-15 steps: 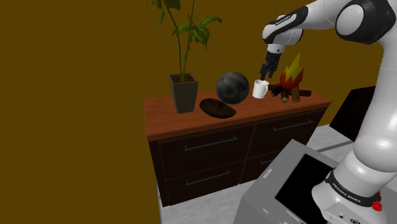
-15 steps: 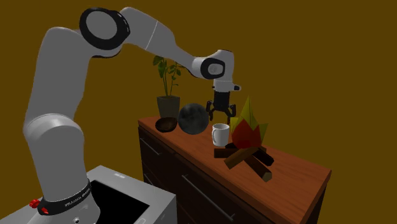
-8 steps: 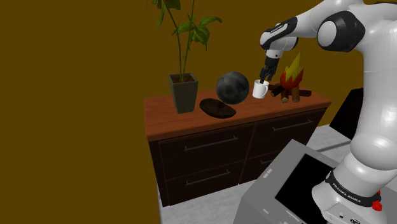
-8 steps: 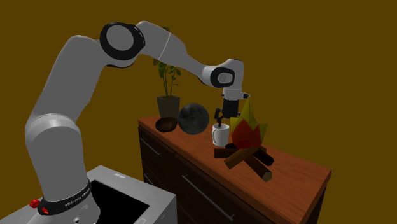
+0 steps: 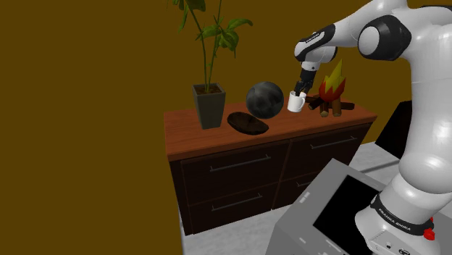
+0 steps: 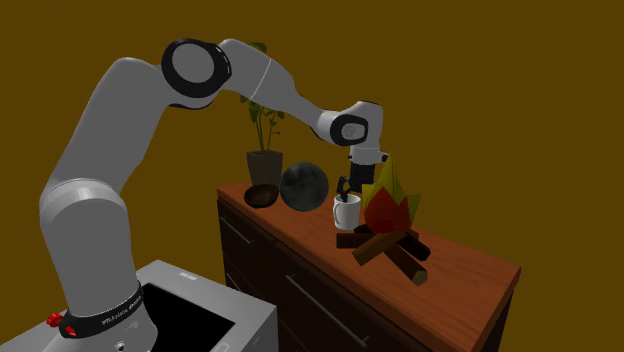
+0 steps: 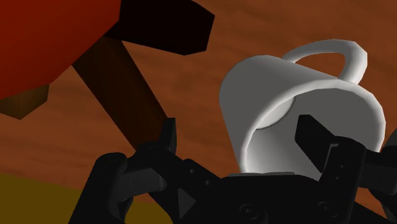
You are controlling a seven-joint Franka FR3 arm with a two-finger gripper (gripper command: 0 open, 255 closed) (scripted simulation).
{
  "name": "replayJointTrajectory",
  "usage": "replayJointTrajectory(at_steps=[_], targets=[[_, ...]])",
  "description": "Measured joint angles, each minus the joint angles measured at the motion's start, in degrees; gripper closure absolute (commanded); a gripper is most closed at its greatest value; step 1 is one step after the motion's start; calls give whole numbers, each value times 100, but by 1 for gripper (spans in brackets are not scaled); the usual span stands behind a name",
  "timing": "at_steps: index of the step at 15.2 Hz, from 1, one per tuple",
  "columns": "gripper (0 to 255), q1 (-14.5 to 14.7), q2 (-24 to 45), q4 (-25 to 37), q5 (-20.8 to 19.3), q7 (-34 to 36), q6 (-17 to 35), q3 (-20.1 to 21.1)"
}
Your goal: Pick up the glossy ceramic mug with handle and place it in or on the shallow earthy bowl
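End effector (image 5: 299, 92) at mug (image 5: 295, 102) (white), wooden dresser (image 5: 210, 138)

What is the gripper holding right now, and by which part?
Nothing: the fingers stand apart, one outside the white mug, one over its mouth, not clasping it.

Cut off at the shoulder view's top edge: the crown of the potted plant (image 5: 209, 107). Cropped at its bottom edge: the stand (image 5: 304, 217). Partly hidden behind the dark sphere (image 6: 303, 186) in the second exterior view: the brown bowl (image 6: 262, 195) and the plant's pot. Too small there to tell whether the fingers (image 6: 343, 186) touch the white mug (image 6: 346, 212). Covered by the gripper (image 7: 236, 124) in the wrist view: the mug's near rim. Cropped there as well: the campfire model (image 7: 51, 44).
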Motion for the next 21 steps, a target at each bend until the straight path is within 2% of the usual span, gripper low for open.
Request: replayJointTrajectory(at_steps=[2,3,13,21], targets=[[0,0,0,-2,0,-1,3,0],[255,0,0,-3,0,-1,3,0],[255,0,1,-3,0,-1,3,0],[255,21,-203,226,-107,85,-409,-55]])
